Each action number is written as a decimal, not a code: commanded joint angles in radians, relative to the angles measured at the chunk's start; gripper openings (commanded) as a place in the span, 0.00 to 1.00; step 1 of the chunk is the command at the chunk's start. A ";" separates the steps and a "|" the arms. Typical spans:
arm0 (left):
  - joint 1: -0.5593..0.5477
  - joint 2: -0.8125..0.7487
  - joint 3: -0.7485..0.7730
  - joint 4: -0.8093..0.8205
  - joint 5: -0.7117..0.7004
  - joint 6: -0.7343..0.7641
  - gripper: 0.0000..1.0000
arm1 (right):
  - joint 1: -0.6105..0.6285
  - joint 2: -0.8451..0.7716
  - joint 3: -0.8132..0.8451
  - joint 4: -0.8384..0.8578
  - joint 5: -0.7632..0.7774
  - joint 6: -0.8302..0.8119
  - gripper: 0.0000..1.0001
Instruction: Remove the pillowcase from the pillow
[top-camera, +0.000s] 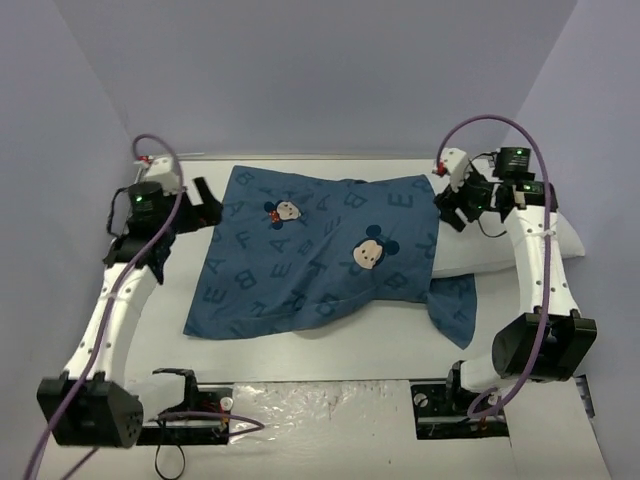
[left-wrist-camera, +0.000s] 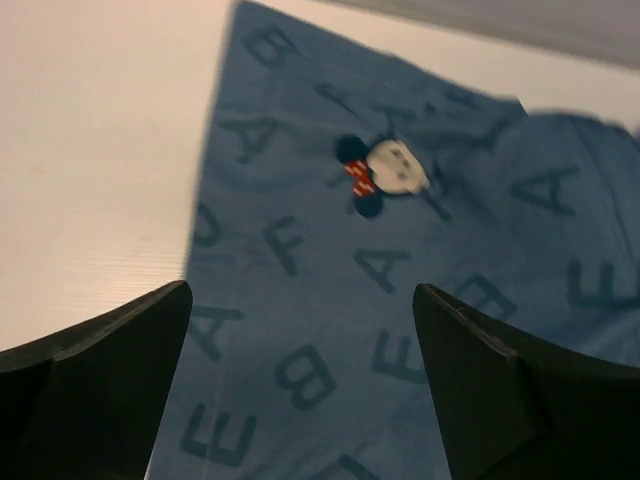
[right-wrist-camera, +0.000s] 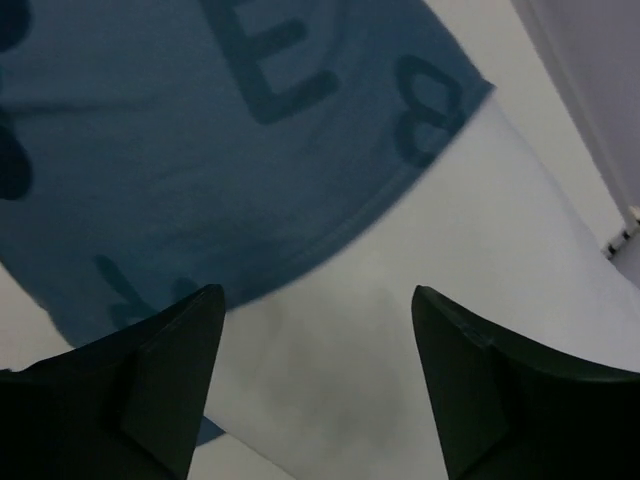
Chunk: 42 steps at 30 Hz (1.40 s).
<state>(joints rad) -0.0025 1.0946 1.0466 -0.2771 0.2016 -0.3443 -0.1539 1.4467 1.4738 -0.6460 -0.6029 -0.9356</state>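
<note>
The dark-blue pillowcase (top-camera: 320, 255) with letters and mouse faces lies spread across the table's middle, covering most of the white pillow (top-camera: 500, 250), whose right end sticks out. My left gripper (top-camera: 205, 205) is open and empty at the cloth's left edge; the left wrist view shows lettered cloth (left-wrist-camera: 400, 270) between its fingers. My right gripper (top-camera: 450, 210) is open and empty over the pillowcase's hem, where it meets bare pillow; the right wrist view shows the hem (right-wrist-camera: 330, 240) and white pillow (right-wrist-camera: 420, 330).
Grey walls close in on the left, back and right. A clear plastic sheet (top-camera: 320, 400) lies at the near edge between the arm bases. A flap of cloth (top-camera: 455, 310) hangs toward the right arm's base.
</note>
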 joint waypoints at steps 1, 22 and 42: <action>-0.161 0.161 0.110 -0.013 0.151 0.034 0.94 | 0.076 -0.071 -0.058 -0.022 -0.002 -0.102 0.73; -0.367 1.307 1.345 -0.778 -0.381 -0.760 0.94 | -0.039 0.245 0.214 0.328 0.818 1.118 1.00; -0.363 1.342 1.126 -0.633 -0.286 -0.895 0.09 | -0.101 0.282 0.151 0.333 0.648 1.109 0.98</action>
<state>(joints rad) -0.3794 2.5015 2.2921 -0.9207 -0.0544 -1.2224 -0.2337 1.7584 1.6444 -0.3244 0.1078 0.1818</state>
